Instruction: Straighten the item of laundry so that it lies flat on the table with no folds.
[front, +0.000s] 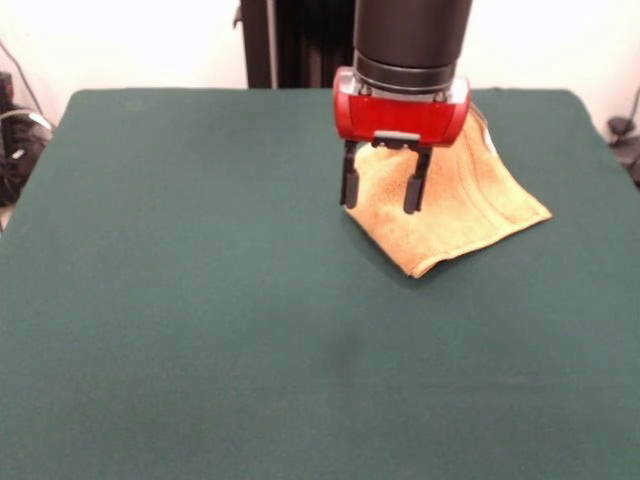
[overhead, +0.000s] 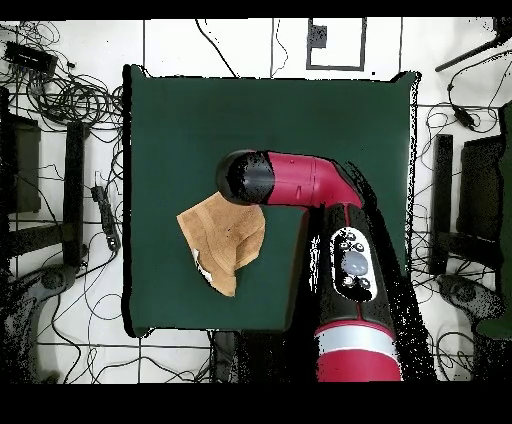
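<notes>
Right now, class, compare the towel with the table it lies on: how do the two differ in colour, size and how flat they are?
Colour: the towel is orange-tan; the table is dark green.
Size: the towel covers a small patch of the much larger table.
Flatness: the towel lies folded and bunched under the open pincer; the table is smooth and even.
Shared: both surfaces look like cloth.

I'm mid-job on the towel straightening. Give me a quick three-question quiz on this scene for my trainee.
1. True or false: the orange-tan terry-cloth towel lies fully flat on the dark green felt-topped table.
2. The black two-fingered gripper on the red and black arm is: A) open, B) shut on the towel, C) out of view.
3. Fill in: in the front view the gripper hangs over the towel's ____ edge (left/right).

Key: 1 false, it is folded and bunched; 2 A; 3 left.
</notes>
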